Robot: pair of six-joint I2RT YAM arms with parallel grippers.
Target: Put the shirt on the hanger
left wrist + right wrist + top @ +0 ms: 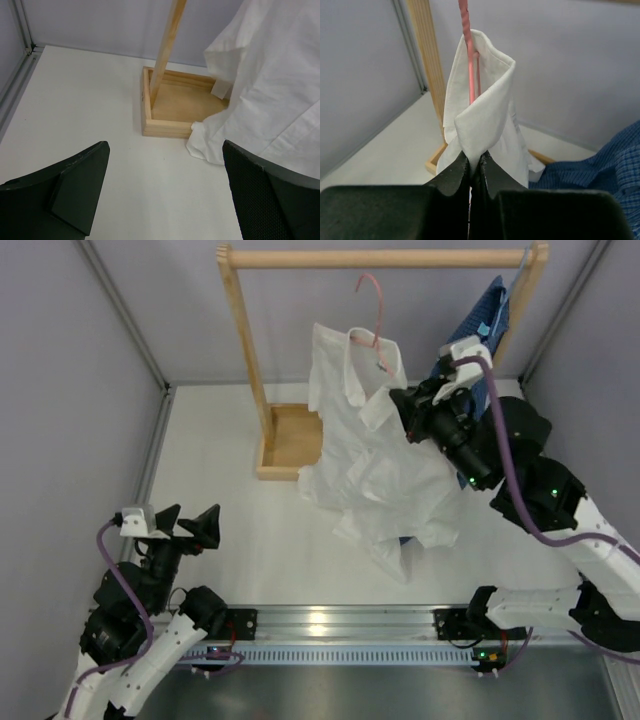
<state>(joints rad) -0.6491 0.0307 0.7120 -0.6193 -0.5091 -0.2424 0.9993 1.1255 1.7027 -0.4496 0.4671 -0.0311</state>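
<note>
The shirt (pixel 380 470) looks light and limp; its collar (pixel 485 110) seems the firmest hold. The right tool (pixel 475 161) pinches that collar; the left tool (pixel 165 150) gapes empty.

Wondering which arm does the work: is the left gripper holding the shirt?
No, the left gripper stands open and empty, clear of the shirt.

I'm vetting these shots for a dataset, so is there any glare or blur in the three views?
Top view: even light, one glare spot on the metal rail. Left wrist view: wooden base and shirt sharp, the open left claw dark and slightly soft. Right wrist view: hanger sharp, the right claw shut on the shirt nearly black, little detail.
</note>
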